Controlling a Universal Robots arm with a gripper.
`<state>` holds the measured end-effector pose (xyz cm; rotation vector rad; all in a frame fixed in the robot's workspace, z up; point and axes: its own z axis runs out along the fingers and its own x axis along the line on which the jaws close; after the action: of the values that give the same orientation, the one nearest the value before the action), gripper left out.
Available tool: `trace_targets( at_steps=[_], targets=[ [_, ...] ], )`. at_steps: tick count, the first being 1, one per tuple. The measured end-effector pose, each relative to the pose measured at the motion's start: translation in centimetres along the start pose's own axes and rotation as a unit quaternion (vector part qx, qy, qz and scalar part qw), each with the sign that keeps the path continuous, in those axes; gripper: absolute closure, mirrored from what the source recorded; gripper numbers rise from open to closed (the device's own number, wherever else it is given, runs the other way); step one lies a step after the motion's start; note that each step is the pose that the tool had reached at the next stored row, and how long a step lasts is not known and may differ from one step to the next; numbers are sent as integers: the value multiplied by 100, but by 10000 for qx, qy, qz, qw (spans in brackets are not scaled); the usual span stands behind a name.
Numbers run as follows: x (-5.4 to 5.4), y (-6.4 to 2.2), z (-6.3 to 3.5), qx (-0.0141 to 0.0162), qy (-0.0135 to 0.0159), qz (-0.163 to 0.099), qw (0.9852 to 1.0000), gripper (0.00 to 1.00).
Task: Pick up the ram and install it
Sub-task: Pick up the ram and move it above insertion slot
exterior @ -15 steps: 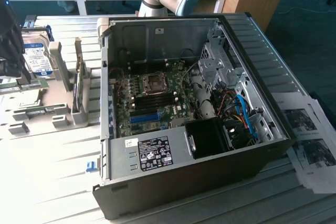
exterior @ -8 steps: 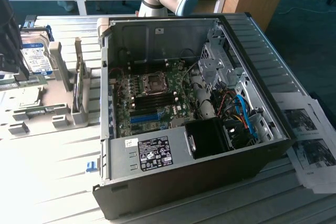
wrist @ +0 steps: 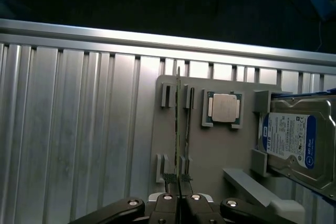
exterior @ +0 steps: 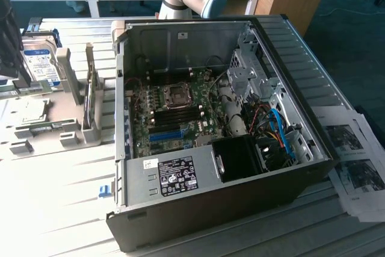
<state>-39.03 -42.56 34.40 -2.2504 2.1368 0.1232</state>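
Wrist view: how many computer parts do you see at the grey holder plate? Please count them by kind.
ram: 1
processor chip: 1
hard drive: 1
Total: 3

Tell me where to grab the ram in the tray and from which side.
Pinch the ram across its two flat faces at the exposed upper edge, mid-length, coming straight down from above. It stands on edge in the gray tray, so that thin edge faces up, and slotted posts crowd both ends. The processor lies beside one face, so probably keep the approach narrow.
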Motion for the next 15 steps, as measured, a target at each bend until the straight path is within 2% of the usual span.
trace_targets(
  at_steps=[15],
  targets=[
    [-19,6,-225,0,0,0,10000,88]
  ],
)
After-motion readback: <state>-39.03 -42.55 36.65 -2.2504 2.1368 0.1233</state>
